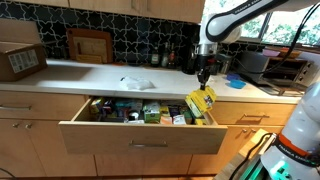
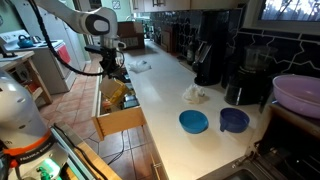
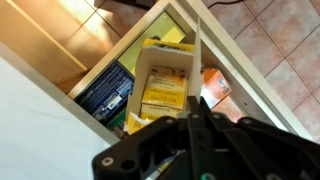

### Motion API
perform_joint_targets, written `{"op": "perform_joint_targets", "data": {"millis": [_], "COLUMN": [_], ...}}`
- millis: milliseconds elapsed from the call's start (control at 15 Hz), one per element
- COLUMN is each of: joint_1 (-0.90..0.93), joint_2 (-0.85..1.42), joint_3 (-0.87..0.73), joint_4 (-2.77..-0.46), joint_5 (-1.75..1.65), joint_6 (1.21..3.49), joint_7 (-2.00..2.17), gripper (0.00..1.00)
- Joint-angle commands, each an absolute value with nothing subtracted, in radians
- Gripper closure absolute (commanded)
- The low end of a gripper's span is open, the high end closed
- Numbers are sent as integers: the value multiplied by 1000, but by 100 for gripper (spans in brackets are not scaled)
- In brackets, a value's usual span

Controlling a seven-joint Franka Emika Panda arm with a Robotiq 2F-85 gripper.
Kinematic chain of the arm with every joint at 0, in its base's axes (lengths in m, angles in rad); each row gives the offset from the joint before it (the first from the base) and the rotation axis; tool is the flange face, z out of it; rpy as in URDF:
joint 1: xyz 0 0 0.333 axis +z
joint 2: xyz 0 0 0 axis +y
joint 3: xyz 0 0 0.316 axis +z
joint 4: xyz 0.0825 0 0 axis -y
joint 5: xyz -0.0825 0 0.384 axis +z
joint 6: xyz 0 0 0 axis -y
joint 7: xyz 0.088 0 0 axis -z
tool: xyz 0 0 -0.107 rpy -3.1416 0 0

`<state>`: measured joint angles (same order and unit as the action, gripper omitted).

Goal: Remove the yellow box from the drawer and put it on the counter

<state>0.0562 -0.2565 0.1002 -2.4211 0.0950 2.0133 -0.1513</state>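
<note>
So your gripper (image 1: 203,77) has the yellow box (image 1: 201,104) pinched by its top end. The jaws are closed down tight on it and the box dangles below, tilted a bit. In both exterior views it's hanging down into the open drawer (image 1: 140,140), just off the front edge of the counter (image 1: 90,75). Its top is higher than the worktop surface and it sits over the end of the drawer nearer the blue bowl (image 1: 236,83). It isn't touching the counter.

The drawer is pulled wide open and packed with packets and small cartons, with the slim bar handle (image 1: 148,144) on its front panel.

In the wrist view you're looking straight down into that clutter. There are yellow packets (image 3: 165,88), a dark blue pack (image 3: 105,92) and something orange (image 3: 213,88) against the drawer wall. A thin pale strip (image 3: 197,55) runs up from between the fingers, which looks like the open box's flap. The fingers sit practically together around it.

On the worktop there's a brown cardboard box (image 1: 20,60) at the far end from the arm, up by the back edge. A crumpled white thing (image 1: 135,83) lies mid-counter near the front edge. The blue bowl sits near the front edge past the gripper, with a darker blue cup (image 2: 233,120) right beside it in an exterior view.
</note>
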Motion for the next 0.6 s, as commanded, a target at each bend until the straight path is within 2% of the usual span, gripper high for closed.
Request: {"op": "perform_joint_targets", "data": {"millis": [0, 533], "joint_1": [84, 150], "joint_2": [-263, -145], "joint_3": [138, 262], "joint_4": [-2330, -2068], "joint_5": [-52, -388], "joint_6": [1891, 1681], "joint_7": [-89, -23], "gripper": [100, 100]}}
